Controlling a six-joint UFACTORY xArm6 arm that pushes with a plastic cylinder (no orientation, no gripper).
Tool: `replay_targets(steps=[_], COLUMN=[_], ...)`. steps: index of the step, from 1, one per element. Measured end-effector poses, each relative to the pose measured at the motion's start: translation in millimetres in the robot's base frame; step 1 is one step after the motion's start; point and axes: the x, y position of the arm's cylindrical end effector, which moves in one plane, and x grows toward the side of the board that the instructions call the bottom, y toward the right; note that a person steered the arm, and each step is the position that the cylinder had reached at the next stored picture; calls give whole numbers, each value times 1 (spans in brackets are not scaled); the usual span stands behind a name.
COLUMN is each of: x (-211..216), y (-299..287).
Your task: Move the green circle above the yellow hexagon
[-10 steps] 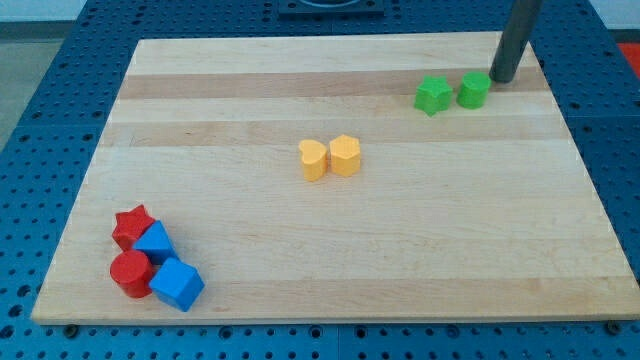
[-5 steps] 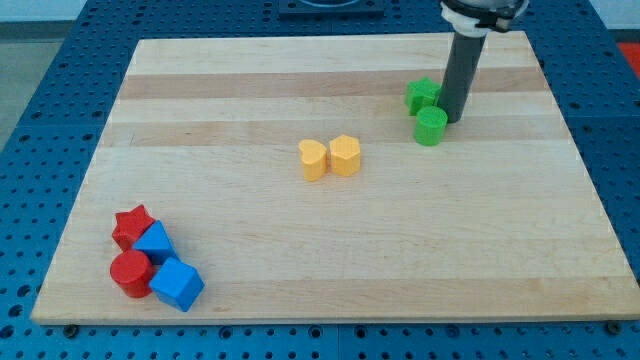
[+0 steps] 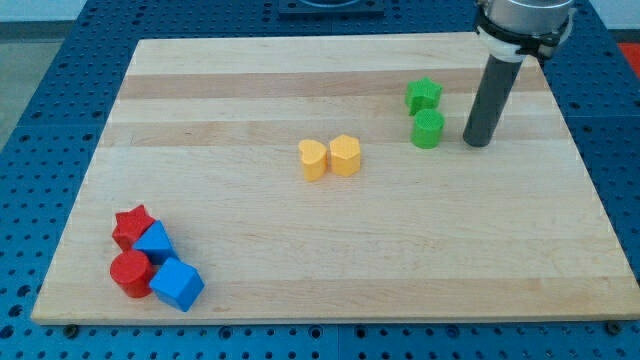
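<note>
The green circle (image 3: 428,129) lies on the wooden board at the upper right, just below the green star (image 3: 423,96). The yellow hexagon (image 3: 345,155) sits near the board's middle, touching a yellow heart (image 3: 313,160) on its left. My tip (image 3: 476,142) rests on the board to the right of the green circle, with a small gap between them. The green circle is to the right of and slightly higher in the view than the yellow hexagon.
At the lower left is a tight cluster: a red star (image 3: 132,225), a red circle (image 3: 130,273), a blue triangle-like block (image 3: 155,243) and a blue cube (image 3: 178,285). The board's right edge (image 3: 590,190) runs well away from the tip.
The tip pushed the green circle down and left, past the green star, which also shifted left. The tip has since drawn back to the right, off the circle.
</note>
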Motion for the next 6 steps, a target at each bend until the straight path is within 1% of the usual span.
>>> replay_targets(steps=[5, 6], x=[13, 18], y=[-136, -80])
